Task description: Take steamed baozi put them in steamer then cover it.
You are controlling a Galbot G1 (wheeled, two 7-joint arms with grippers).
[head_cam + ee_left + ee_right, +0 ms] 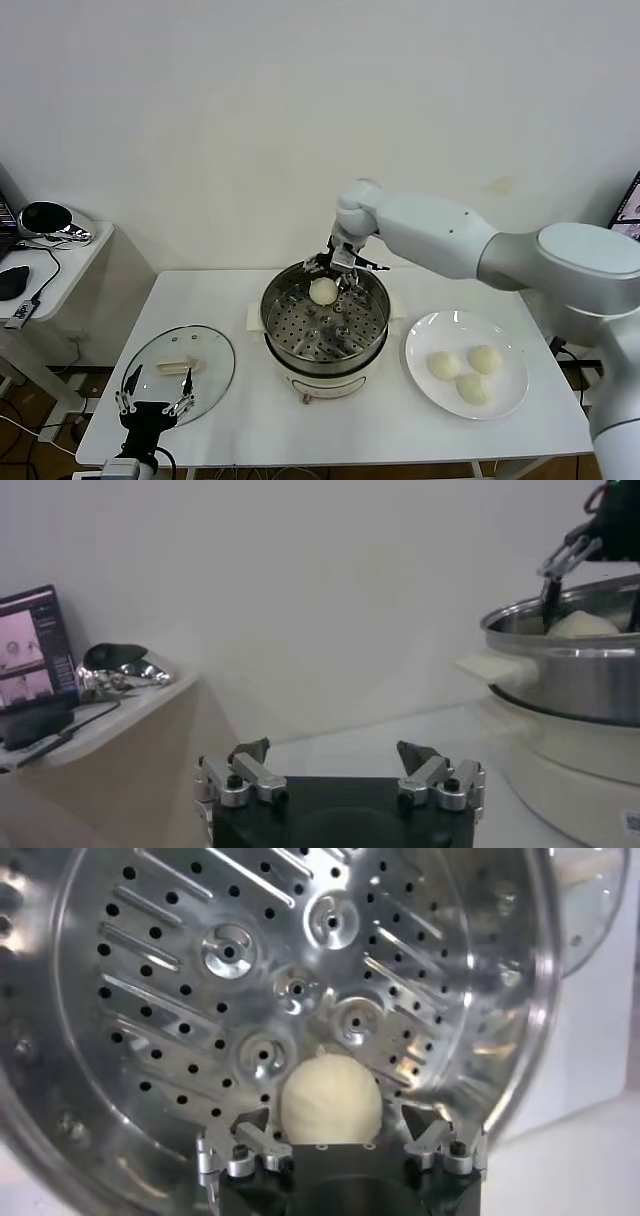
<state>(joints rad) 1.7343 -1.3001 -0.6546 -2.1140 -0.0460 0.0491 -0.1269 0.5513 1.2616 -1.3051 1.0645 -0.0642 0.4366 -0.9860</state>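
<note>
Baozi (323, 291) number one is being shown lying on the perforated tray at the far side of the steamer (275, 300), directly between the spread fingers of the right pincer (338, 268), which is being held just above it. No grip is being kept on it: in the right wrist view the bun (331, 1098) is seen resting on the tray with both fingertips standing clear at its sides. Three more baozi (466, 373) are being kept on the plate (420, 335) to the steamer's right, on the right arm's own side, so that arm is judged the nearer for the next pick. The cover (180, 365) is lying flat on the tabletop (240, 420) to the steamer's left, its handle running roughly left to right, with the left pincer (155, 399) parked spread wide over its near rim. The head view alone is showing the plate; the left wrist view is showing the steamer's outer wall (570, 670) from the side, with the bun's top just peeping above the rim.
</note>
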